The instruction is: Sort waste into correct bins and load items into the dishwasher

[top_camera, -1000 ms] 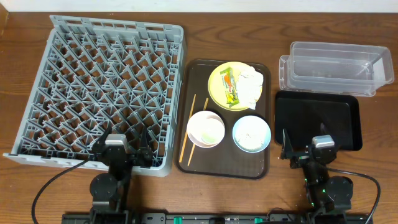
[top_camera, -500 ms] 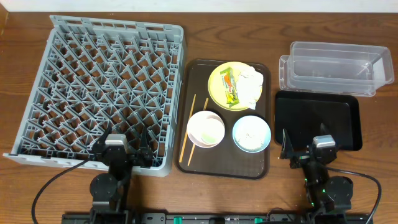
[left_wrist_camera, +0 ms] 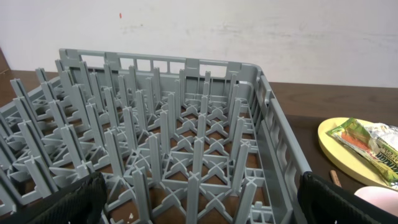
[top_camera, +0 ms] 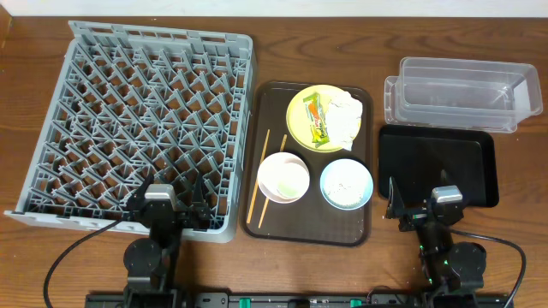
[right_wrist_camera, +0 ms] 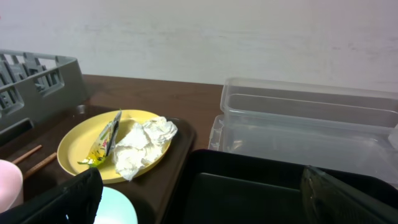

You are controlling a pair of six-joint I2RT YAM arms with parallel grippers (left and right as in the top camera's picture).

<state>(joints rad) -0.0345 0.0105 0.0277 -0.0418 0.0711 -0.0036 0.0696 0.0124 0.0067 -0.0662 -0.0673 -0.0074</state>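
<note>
The grey dish rack [top_camera: 145, 120] fills the left of the table. A pale-yellow plate [top_camera: 301, 128] on the brown tray carries a crumpled white napkin [top_camera: 347, 115] and a green-and-yellow wrapper [top_camera: 318, 120]. A white bowl [top_camera: 283, 177], a light-blue bowl [top_camera: 346, 183] with whitish grains, and wooden chopsticks [top_camera: 259, 178] lie on the same tray. The clear tub [top_camera: 458, 92] and black tray [top_camera: 437, 162] are at the right. My left gripper [top_camera: 167, 201] is open at the rack's near edge [left_wrist_camera: 199, 199]. My right gripper [top_camera: 424, 201] is open over the black tray's near edge [right_wrist_camera: 199, 199]. Both are empty.
The dark brown serving tray [top_camera: 364, 227] sits between the rack and the bins. The plate, napkin and wrapper also show in the right wrist view [right_wrist_camera: 81, 146]. Bare wood table runs along the front edge around both arm bases.
</note>
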